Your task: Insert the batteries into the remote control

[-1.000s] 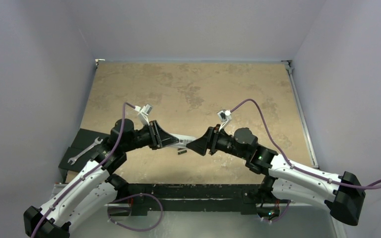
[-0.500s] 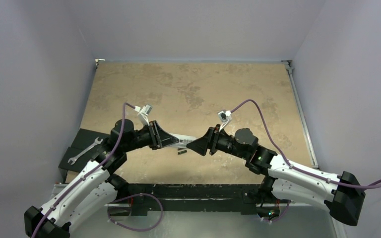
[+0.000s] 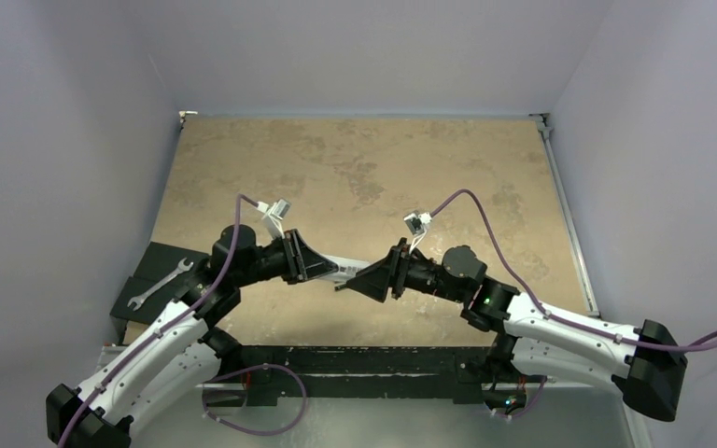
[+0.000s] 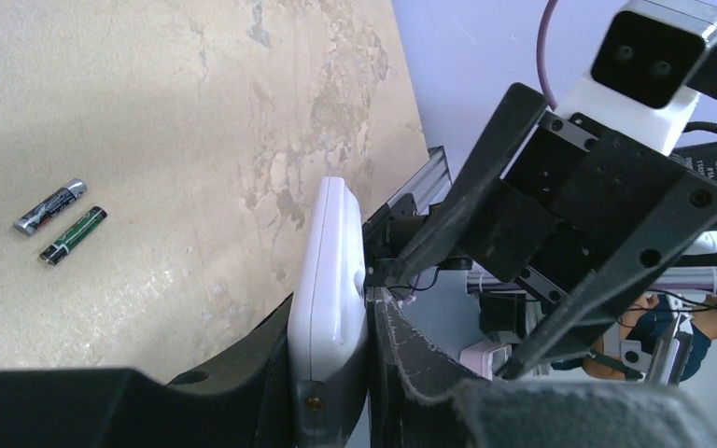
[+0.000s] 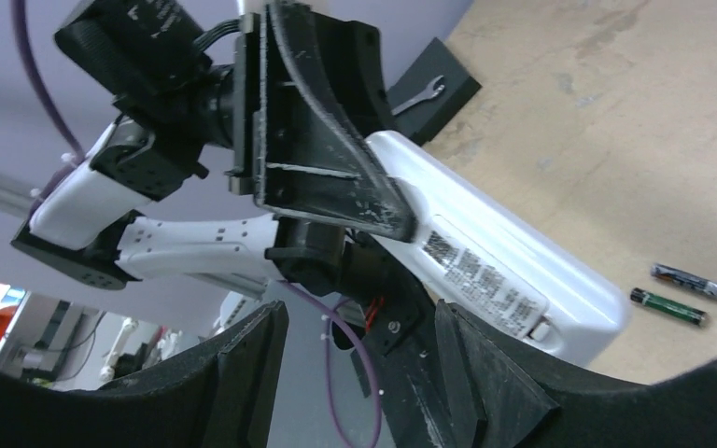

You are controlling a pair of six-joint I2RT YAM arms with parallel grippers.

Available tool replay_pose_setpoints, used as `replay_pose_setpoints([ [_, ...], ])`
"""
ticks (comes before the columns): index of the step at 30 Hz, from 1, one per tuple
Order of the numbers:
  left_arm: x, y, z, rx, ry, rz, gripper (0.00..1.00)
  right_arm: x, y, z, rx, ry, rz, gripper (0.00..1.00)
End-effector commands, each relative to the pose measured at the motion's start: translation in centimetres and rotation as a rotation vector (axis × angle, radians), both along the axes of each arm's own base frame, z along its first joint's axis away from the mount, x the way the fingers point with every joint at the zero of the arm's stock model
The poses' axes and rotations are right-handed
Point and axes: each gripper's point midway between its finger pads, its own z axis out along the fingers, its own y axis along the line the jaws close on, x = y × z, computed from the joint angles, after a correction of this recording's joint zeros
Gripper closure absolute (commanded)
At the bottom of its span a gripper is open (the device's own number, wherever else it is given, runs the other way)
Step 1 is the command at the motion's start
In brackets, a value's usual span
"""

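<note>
Left tool (image 4: 331,308) clamped on the remote control (image 4: 330,280), one finger on each broad face. The remote is held on edge, clear of the tabletop (image 3: 364,168), its free end pointing toward the right arm. Right wrist view shows the remote's white back with a printed label, its rounded end sticking out past the left tool's fingers. Right tool (image 3: 353,280) sits just opposite, tip to tip with the left one, over the near middle of the tabletop. Its fingers are spread apart with nothing gripped between them. In the left wrist view, one of its fingertips lies close beside the remote's edge; contact cannot be told. The batteries lie on the tabletop below, loose from both tools: one dark cell with a silvery end (image 4: 49,207) and one with a green band (image 4: 73,233). They are side by side, roughly parallel, just apart. From overhead they are hard to pick out, lost under the tool tips. A silver wrench (image 3: 159,283) lies on a dark pad (image 3: 154,261) at the left near corner, well apart from the work.
</note>
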Motion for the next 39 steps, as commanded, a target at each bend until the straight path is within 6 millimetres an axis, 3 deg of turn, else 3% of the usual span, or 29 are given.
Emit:
replay_pose_setpoints([
  [1, 0.2, -0.2, 1.0, -0.008, -0.044, -0.006, 1.0, -1.2, 0.5, 3.8, 0.113, -0.07, 0.061, 0.33],
  [7, 0.4, -0.1, 1.1, -0.001, -0.045, 0.001, 1.0, -0.9, 0.4, 3.4, 0.093, -0.066, 0.038, 0.33],
  [21, 0.1, -0.2, 1.6, -0.017, -0.047, -0.01, 1.0, 0.8, -1.1, 0.1, -0.031, 0.001, -0.092, 0.31],
  [39, -0.5, -0.4, 2.5, -0.052, -0.053, -0.034, 1.0, 1.2, -0.7, -0.6, -0.041, 0.018, -0.106, 0.31],
])
